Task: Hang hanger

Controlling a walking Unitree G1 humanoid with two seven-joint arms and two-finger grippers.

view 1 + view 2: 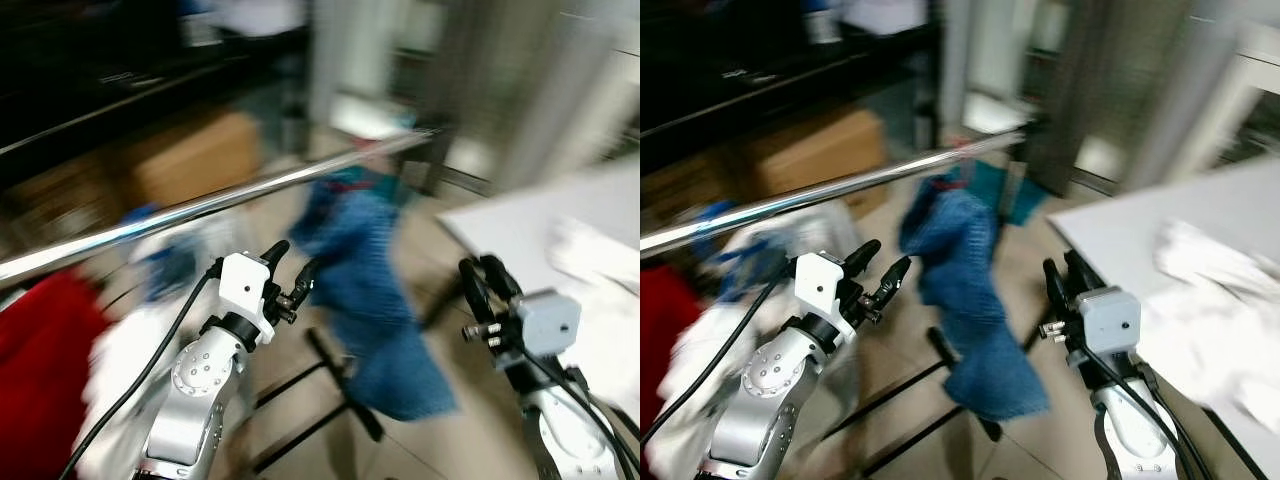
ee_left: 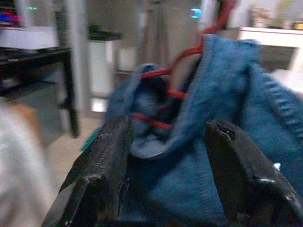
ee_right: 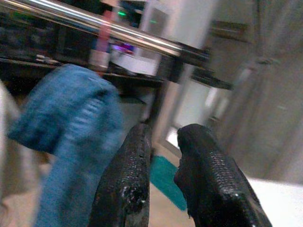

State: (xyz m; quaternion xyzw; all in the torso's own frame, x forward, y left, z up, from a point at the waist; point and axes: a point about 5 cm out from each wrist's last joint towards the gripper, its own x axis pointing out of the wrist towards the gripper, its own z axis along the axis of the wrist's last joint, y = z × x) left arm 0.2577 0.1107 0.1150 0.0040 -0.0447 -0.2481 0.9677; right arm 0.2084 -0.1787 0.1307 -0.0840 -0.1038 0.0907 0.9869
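Observation:
A blue garment (image 1: 365, 290) hangs on a red hanger (image 2: 180, 61) from a chrome rail (image 1: 200, 210) that runs across the blurred scene. In the right wrist view the hanger's hook (image 3: 102, 42) sits over the rail (image 3: 94, 21). My left gripper (image 1: 293, 258) is open just left of the garment, below the rail, with nothing between its fingers (image 2: 99, 175). In the left wrist view the blue cloth lies just beyond its fingertips. My right gripper (image 1: 485, 268) is raised to the right of the garment, shut and empty, pointing toward the rail.
A red garment (image 1: 40, 350) and a white one (image 1: 130, 340) hang further left on the rail. The rack's black base bars (image 1: 340, 370) cross the tiled floor. A white table (image 1: 520, 225) with white cloth (image 1: 590, 250) stands at right. A cardboard box (image 1: 200, 155) sits behind.

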